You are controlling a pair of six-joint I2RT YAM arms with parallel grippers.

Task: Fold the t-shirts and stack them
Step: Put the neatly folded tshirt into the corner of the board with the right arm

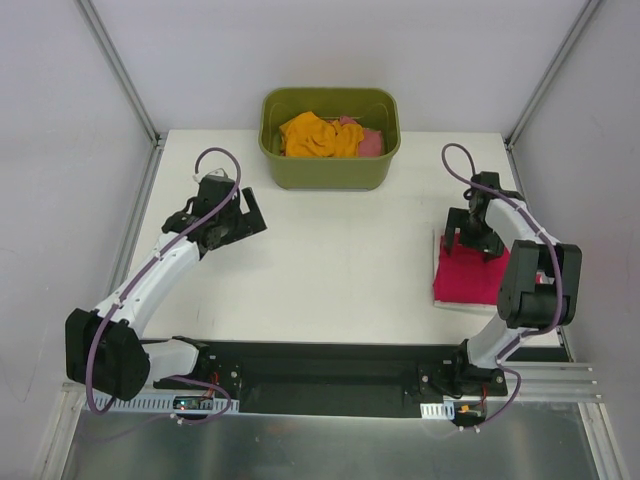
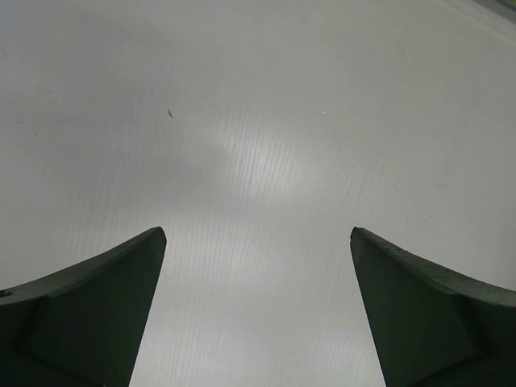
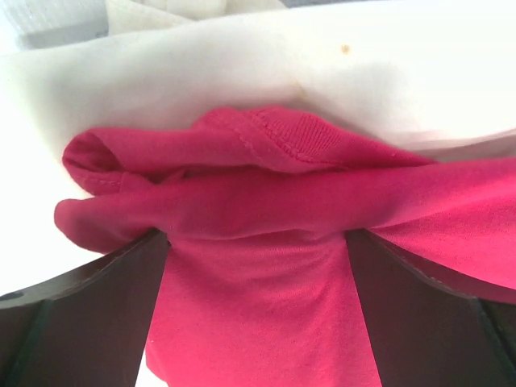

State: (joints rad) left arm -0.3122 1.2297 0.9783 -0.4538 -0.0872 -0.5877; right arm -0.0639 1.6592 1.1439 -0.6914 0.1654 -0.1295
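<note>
The crimson-pink t-shirt (image 1: 470, 282) lies folded at the table's right side on top of the cream-white t-shirt (image 1: 437, 250), of which only a thin edge shows. My right gripper (image 1: 470, 243) is open, low over the crimson shirt's far edge. In the right wrist view its jaws (image 3: 256, 234) straddle a bunched fold of crimson cloth (image 3: 242, 201), with cream-white cloth (image 3: 242, 64) beyond. The orange t-shirt (image 1: 318, 135) and the salmon-pink t-shirt (image 1: 371, 141) lie crumpled in the tub. My left gripper (image 1: 252, 212) is open and empty over bare table (image 2: 258, 121).
The olive-green plastic tub (image 1: 325, 172) stands at the table's far middle. White walls and metal posts enclose the table on three sides. A black base plate (image 1: 320, 365) runs along the near edge between the arm bases.
</note>
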